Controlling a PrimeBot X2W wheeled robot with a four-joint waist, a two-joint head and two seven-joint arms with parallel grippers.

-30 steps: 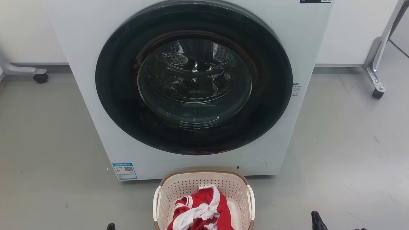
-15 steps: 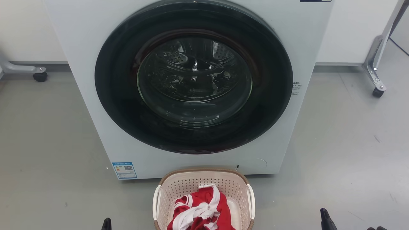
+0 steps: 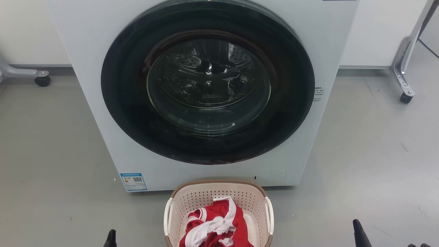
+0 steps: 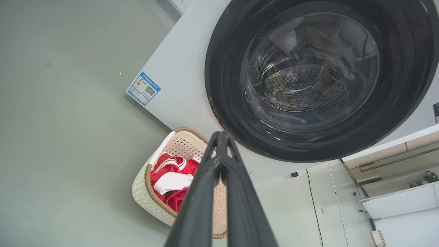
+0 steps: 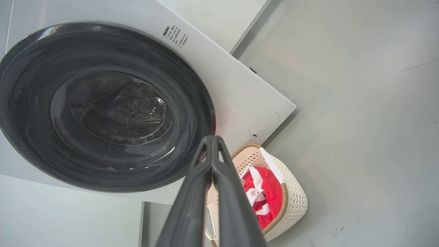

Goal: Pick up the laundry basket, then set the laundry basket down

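While the laundry basket [image 3: 205,197] stands before the washing machine [image 3: 89,68], left gripper [image 4: 222,135] and right gripper [image 5: 212,139] are both pinched together, empty; blue QR-code label [image 3: 133,181] on machine, print illegible.

laundry basket [image 3: 205,199]: near end cut by bottom edge | left gripper [image 3: 110,238], right gripper [image 3: 360,235]: all but fingertips cut off | sticker [image 3: 133,181] print: too small to read

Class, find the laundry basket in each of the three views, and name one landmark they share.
Head view: laundry basket at bottom centre, before the washing machine.
Left wrist view: laundry basket lower left of centre.
Right wrist view: laundry basket lower right of centre.
Shared landmark: the round dark door.
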